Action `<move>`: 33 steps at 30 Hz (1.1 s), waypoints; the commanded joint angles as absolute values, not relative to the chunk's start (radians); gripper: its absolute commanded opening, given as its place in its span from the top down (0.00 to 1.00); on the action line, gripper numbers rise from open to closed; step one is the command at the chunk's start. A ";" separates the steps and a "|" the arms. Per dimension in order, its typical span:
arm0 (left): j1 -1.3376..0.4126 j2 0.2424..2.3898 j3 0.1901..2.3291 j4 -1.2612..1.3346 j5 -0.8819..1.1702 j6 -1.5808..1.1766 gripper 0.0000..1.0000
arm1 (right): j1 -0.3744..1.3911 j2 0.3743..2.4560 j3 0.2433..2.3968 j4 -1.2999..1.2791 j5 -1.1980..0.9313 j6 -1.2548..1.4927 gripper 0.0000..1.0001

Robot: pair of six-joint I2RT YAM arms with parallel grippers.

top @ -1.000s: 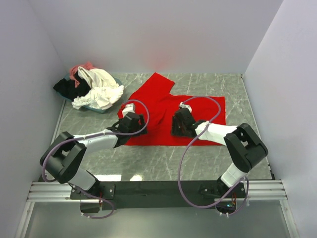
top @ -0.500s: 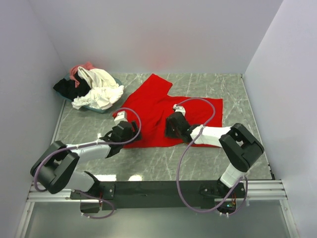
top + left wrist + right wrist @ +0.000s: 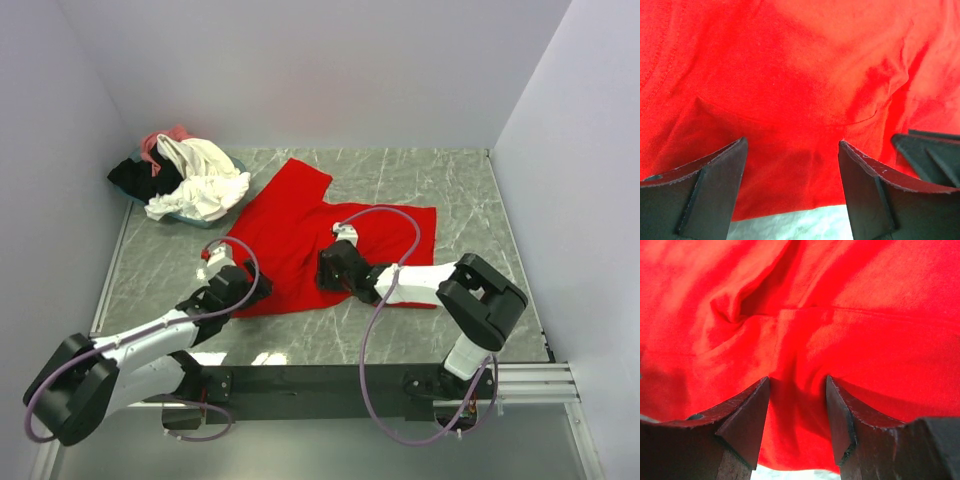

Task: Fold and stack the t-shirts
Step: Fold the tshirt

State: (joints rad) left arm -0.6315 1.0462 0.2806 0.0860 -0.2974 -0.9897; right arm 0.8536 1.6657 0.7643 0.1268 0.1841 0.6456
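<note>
At the far left of the grey marbled bench (image 3: 455, 185), a teal-rimmed tray (image 3: 205, 221) is holding a heap of crumpled cloth shirts (image 3: 200, 185), cream-white over black and pink, evidently waiting their turn. Next comes the left end effector (image 3: 245, 290), which is reaching low over the near-left hem of the plain bright red short-sleeved t-shirt (image 3: 290, 215). That shirt is lying spread on the middle of the bench, one sleeve pointing to the far side, wrinkled rather than flat. The left wrist view is showing what the overhead one is hiding: the left end effector (image 3: 792, 145) is standing with its fingers (image 3: 705, 200) spread wide. Red cloth is lying across the gap and a sliver of bench is showing just before the hem, so nothing is being pinched. Further right, the right end effector (image 3: 328, 272) is sitting over the shirt's near edge at its middle, likely so that both arms are working the same hem to square the shirt for folding. Its own camera is showing the right end effector (image 3: 797, 382) with fingers (image 3: 747, 415) partly apart and a soft ridge of cloth bunching beyond them. Whether they are pressing the fabric down cannot be told. Only the overhead view is giving the shirt's whole outline and the heap.
</note>
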 commanded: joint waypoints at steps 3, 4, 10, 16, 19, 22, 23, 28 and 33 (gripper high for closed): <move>-0.638 0.960 0.227 -0.038 -0.314 -1.071 0.20 | 0.936 1.710 0.698 -0.040 0.120 0.721 0.44; -0.640 0.953 0.227 -0.050 -0.316 -1.077 0.20 | 0.940 1.715 0.704 -0.041 0.124 0.722 0.44; -0.672 0.913 0.271 -0.126 -0.356 -1.075 0.20 | 0.966 1.674 0.710 -0.061 0.144 0.726 0.43; -0.701 0.948 0.420 -0.172 -0.402 -1.003 0.20 | 0.968 1.573 0.747 -0.147 0.215 0.692 0.43; -0.703 1.005 0.482 -0.120 -0.377 -0.945 0.19 | 0.966 1.505 0.776 -0.212 0.270 0.674 0.43; -0.703 1.103 0.547 -0.077 -0.368 -0.891 0.19 | 0.960 1.453 0.807 -0.248 0.313 0.646 0.40; -0.701 1.129 0.564 -0.068 -0.365 -0.881 0.18 | 0.956 1.444 0.816 -0.267 0.324 0.640 0.39; -0.693 1.290 0.661 0.026 -0.330 -0.818 0.18 | 0.890 1.391 0.825 -0.264 0.318 0.614 0.37; -0.681 1.437 0.732 0.080 -0.282 -0.778 0.18 | 0.786 1.364 0.801 -0.219 0.244 0.597 0.37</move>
State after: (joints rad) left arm -0.6891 1.3907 0.6804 0.0036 -0.3222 -0.8330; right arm 0.8333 1.3933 0.7929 -0.2329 0.2623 0.6228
